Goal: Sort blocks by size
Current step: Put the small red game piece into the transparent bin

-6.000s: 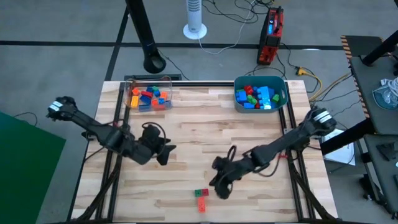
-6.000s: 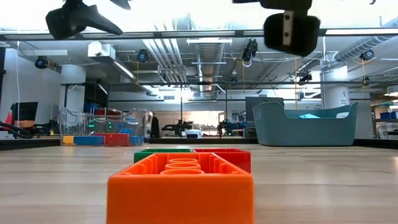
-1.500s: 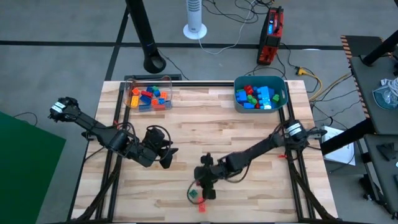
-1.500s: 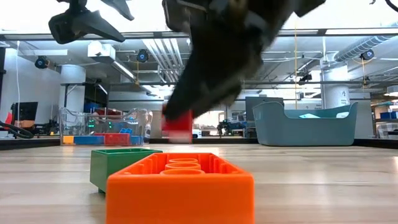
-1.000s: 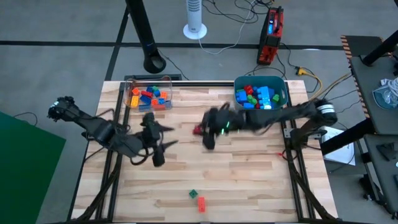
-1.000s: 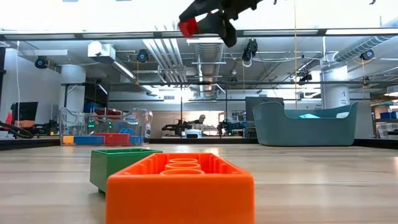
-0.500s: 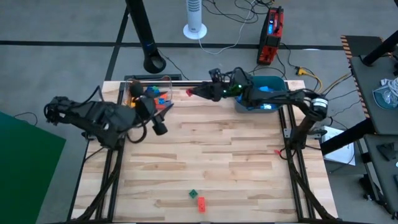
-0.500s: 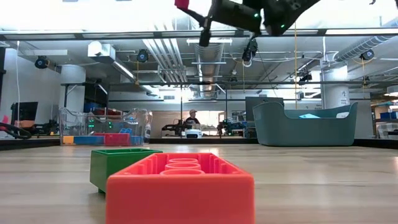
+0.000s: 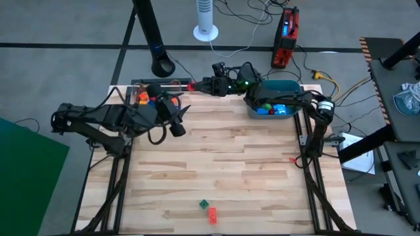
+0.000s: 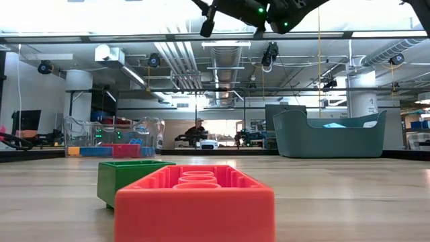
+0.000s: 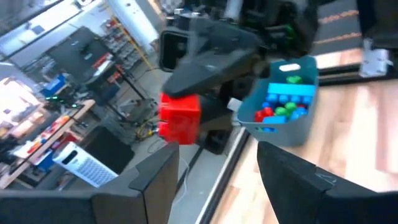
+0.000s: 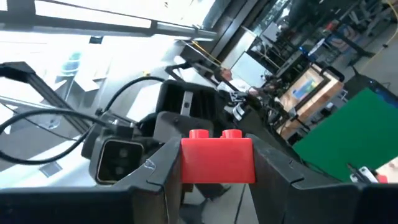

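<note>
The right gripper [image 9: 194,86] reaches out near the worktop's [image 9: 216,164] far edge at about 12 o'clock, just beside the clear box [image 9: 141,92] at 11 o'clock. Its jaws are clenched on a red block [image 12: 217,159], which shows as a red cube [image 11: 180,116] in the left wrist view and as a red speck at the jaw tips from above. The left gripper [image 9: 178,118] hangs at roughly 10 o'clock, just in front of the clear box, its jaws released and holding nothing, pointed toward the right gripper.

Small colored blocks [image 9: 146,99] lie inside the clear box. The teal tub [image 9: 296,105] at 1 o'clock holds a heap of blue, red and green blocks [image 9: 270,105]. Two blocks sit on the worktop at 6 o'clock, near the front edge: a green block [image 9: 204,204] and just beside it an orange block [image 9: 212,214]. In the low view the orange block fills the foreground with the green one partly hidden behind it.
</note>
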{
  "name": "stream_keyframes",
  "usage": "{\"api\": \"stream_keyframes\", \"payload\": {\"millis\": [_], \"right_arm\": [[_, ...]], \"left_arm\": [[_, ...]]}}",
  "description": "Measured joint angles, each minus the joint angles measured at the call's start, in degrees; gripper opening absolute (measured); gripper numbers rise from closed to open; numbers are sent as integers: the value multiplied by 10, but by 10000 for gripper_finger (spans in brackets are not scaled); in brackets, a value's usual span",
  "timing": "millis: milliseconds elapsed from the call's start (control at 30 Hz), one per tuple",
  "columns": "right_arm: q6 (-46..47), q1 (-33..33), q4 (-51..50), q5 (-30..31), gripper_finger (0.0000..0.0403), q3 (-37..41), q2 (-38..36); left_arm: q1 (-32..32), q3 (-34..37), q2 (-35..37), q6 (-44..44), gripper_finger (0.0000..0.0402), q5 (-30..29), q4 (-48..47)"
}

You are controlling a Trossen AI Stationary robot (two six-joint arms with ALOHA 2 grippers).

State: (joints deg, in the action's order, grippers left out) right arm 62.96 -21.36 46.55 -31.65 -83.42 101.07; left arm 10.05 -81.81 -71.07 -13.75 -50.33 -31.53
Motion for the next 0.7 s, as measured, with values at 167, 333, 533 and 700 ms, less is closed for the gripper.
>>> {"api": "stream_keyframes", "payload": {"millis": [167, 333, 533, 700], "right_arm": [[-5, 2, 0, 3, 131, -6, 1], [-9, 4, 0, 4, 131, -6, 1], [-10, 5, -1, 6, 131, -6, 1], [-10, 5, -4, 8, 131, -6, 1]], "left_arm": [[-27, 0, -3, -7, 203, -1, 19], [-40, 0, -2, -29, 203, 0, 56], [-61, 0, -15, -56, 203, 67, 92], [-77, 0, -27, -67, 203, 69, 95]]}}
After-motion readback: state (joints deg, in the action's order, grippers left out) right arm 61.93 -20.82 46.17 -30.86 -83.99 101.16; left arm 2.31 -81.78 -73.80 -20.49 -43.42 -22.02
